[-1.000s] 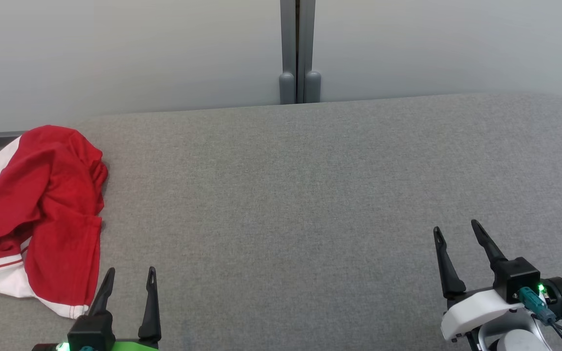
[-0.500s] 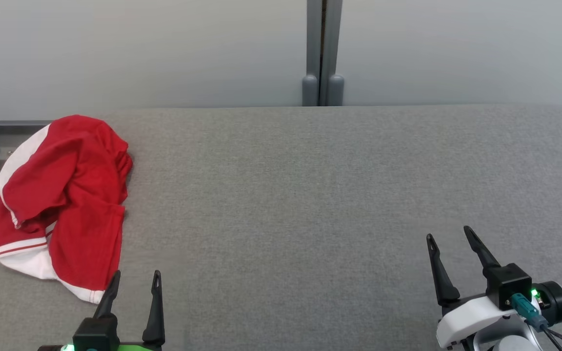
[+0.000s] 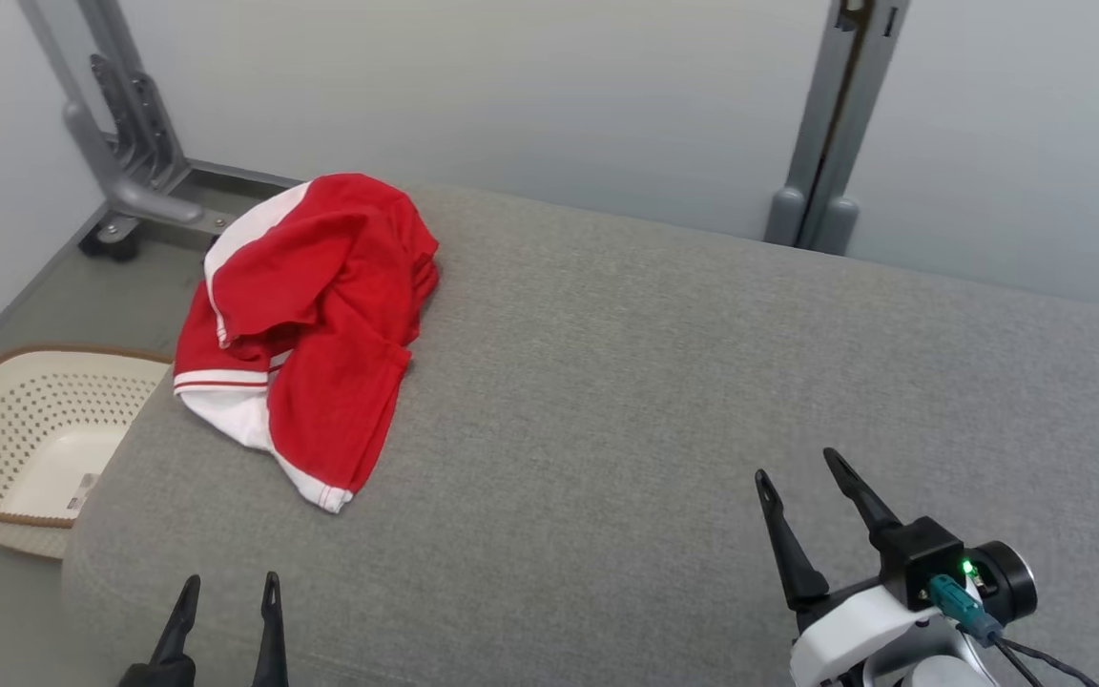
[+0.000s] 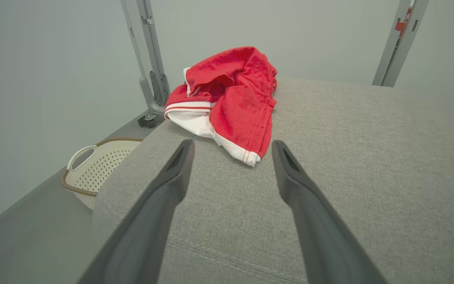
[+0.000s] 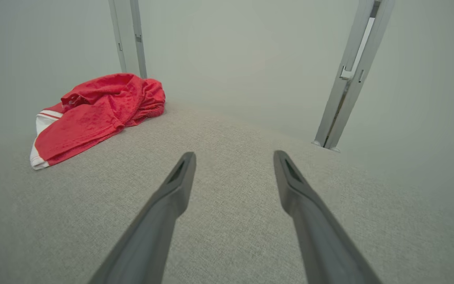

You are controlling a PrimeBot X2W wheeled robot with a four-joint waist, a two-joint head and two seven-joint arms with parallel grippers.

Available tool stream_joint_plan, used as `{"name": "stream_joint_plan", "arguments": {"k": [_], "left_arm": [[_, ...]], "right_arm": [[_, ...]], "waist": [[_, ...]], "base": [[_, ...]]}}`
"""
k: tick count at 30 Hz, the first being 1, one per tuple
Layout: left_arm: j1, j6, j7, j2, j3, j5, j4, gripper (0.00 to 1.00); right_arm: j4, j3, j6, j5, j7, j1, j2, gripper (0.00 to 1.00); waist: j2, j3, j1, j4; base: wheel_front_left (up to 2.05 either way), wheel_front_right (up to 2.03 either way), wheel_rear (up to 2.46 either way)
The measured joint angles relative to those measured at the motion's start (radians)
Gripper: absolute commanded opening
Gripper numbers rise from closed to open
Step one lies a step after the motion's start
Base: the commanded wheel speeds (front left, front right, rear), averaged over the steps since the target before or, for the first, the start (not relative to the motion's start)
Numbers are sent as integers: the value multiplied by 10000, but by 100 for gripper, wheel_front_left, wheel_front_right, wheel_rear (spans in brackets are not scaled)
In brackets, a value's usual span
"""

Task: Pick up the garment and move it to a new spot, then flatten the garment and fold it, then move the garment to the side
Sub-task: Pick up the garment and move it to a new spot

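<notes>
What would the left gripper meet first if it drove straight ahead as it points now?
Likely the red garment: the open left gripper aims across bare grey cushion at its white-edged near hem, though depth is unclear.

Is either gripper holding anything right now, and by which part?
Nothing is held. The left gripper and right gripper are both open and empty, well apart from the red garment on the grey surface.

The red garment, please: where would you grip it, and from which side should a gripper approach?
I'd take the red garment at its humped crumple, from above with the nearer left gripper, which is open. Fabric stands up there to pinch; the white-trimmed hem lies flat.
</notes>
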Motion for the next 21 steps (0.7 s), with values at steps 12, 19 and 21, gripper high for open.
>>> {"name": "stream_joint_plan", "arguments": {"k": [12,19,21], "left_arm": [[-1932,-368,869,-134,-529,-616,430,100],[-5784,-594,2008,-278,-922,-1273,1730,100],[-6778,-621,2272,-236,-901,-1373,2242,100]], "right_arm": [[-249,637,4,-88,-2,-1035,-545,100],[-857,782,4,-96,0,-2303,-1505,100],[-1039,846,6,-86,-2,-2615,-1655,100]], "waist": [[0,624,0,519],[0,2007,0,490],[0,2477,0,422]], "base": [[0,0,0],[0,0,0],[0,0,0]]}}
